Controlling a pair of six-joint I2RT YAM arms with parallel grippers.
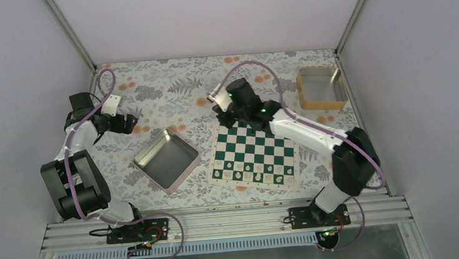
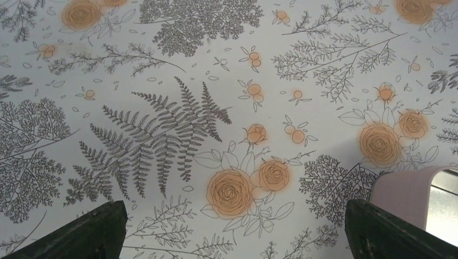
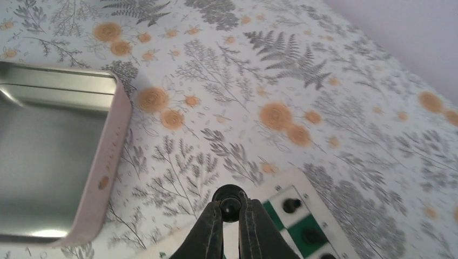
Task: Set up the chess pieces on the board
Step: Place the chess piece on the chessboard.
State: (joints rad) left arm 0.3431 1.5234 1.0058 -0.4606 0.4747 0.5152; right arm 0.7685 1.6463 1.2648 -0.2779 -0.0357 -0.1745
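Black chess piece [image 3: 229, 197] pinched tight between my right gripper's [image 3: 229, 209] fingers, at far-left corner of board [image 1: 255, 147]. I see left gripper [image 2: 232, 233] fingers spread wide over floral cloth [image 2: 162, 135], near metal tray [image 2: 405, 194].

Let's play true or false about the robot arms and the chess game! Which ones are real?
The right arm grips a black chess piece in its jaws. True.
The left arm holds a piece too. False: its jaws are open, empty, above the flowery tablecloth.
The metal tray lies left of the board. True.
The tray is full of pieces. False: it looks empty.
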